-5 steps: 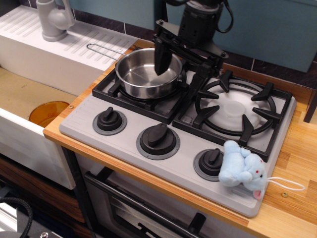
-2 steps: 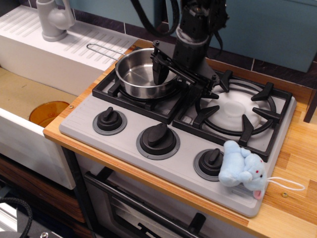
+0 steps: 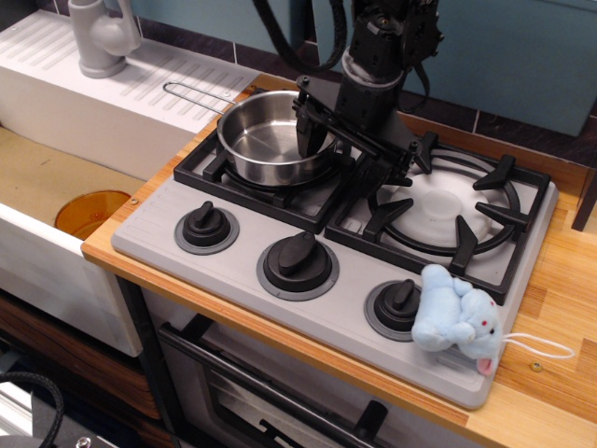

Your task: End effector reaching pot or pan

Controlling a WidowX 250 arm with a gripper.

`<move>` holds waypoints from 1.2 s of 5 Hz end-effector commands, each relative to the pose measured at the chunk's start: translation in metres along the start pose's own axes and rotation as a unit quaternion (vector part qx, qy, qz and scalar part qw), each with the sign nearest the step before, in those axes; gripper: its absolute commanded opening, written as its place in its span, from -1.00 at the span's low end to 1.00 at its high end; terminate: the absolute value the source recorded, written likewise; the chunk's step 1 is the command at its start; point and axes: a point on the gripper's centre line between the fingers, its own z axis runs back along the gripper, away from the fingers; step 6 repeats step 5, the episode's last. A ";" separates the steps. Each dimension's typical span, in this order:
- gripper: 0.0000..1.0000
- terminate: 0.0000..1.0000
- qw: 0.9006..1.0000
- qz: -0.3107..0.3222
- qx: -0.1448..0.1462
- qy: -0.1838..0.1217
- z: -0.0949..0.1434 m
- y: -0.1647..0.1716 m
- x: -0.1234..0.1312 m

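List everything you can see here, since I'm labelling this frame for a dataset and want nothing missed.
pan: one, shiny steel, on the left burner grate, wire handle toward the sink
burner grates: two, black, on the stove top
knobs: three, black, along the stove front
plush toy: one, light blue, front right corner of the stove
faucet: one, grey, back left
orange bowl: one, in the sink
gripper: one, black, one finger inside the pan, the other outside its right rim

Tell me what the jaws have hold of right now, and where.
Nothing held. The gripper is open, straddling the pan's right rim, one jaw inside, one outside.
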 end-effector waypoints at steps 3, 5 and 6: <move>1.00 -1.00 1.000 0.005 0.001 -0.022 0.012 0.002 0.013; 1.00 1.00 1.000 0.005 0.001 -0.022 0.012 0.002 0.013; 1.00 1.00 1.000 0.005 0.001 -0.022 0.012 0.002 0.013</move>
